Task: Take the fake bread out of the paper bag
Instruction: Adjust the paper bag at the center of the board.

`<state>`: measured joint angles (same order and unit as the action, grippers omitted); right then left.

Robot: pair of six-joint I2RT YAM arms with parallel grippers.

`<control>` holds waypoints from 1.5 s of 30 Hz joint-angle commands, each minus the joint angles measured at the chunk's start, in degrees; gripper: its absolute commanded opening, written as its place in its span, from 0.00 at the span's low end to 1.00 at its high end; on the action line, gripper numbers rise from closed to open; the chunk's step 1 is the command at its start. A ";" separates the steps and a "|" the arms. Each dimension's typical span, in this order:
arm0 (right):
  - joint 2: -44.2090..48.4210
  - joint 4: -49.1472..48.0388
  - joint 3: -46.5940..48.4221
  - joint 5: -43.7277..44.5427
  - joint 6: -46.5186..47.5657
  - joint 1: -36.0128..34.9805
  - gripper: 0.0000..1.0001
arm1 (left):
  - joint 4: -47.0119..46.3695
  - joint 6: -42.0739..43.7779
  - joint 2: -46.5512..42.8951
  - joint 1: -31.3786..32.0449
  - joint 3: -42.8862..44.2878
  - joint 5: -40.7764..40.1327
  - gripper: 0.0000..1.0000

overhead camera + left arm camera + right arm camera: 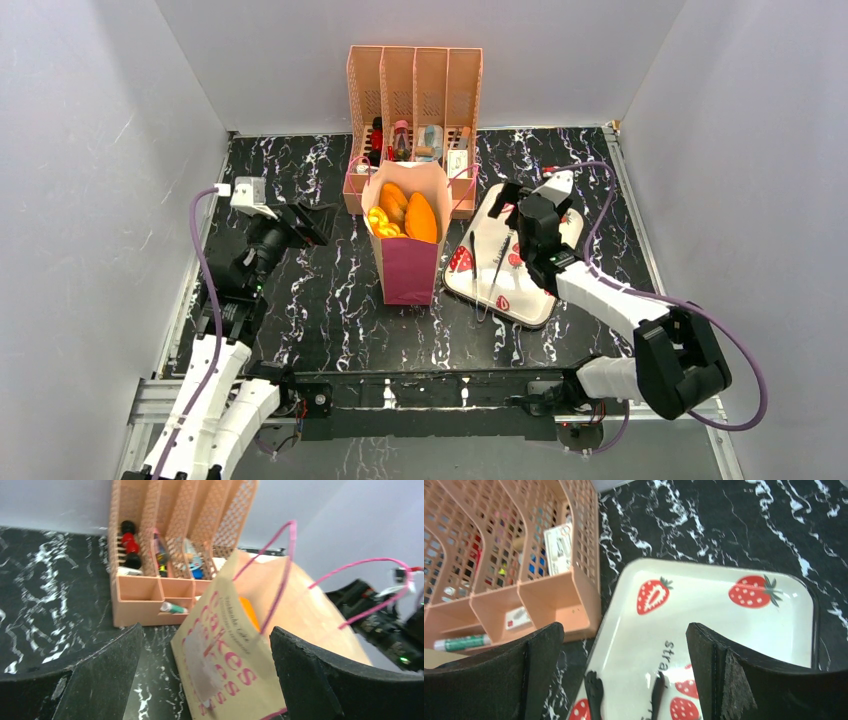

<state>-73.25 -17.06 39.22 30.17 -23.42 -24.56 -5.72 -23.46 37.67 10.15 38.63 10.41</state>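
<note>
It was a robot test cell in a lab; plain white panels (90, 150) walled the black marble-patterned table (320, 310) on three sides; at that table's near edge a mounting rail (420, 390) carried the left arm (215, 390) and the right arm (600, 295) side by side.

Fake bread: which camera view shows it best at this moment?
Top external: it looks down into the open paper bag, showing several orange loaves of fake bread. Left wrist catches only an orange sliver inside the bag; right wrist shows none, just the strawberry tray and file organiser.
</note>
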 commanded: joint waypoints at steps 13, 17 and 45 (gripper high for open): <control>6.67 7.44 -3.16 3.53 -3.82 -0.73 0.94 | 11.23 0.78 6.35 3.04 11.91 15.85 0.98; 6.65 8.63 -3.33 3.97 -4.15 -1.34 0.93 | 12.81 2.01 13.24 8.97 15.09 11.03 0.98; 7.43 16.16 -5.84 7.06 -6.18 -8.18 0.92 | 22.25 9.08 32.98 30.78 26.39 -35.08 0.66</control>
<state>-66.04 -1.56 33.82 34.76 -27.83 -30.20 16.34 -18.24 70.91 40.69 63.75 -22.13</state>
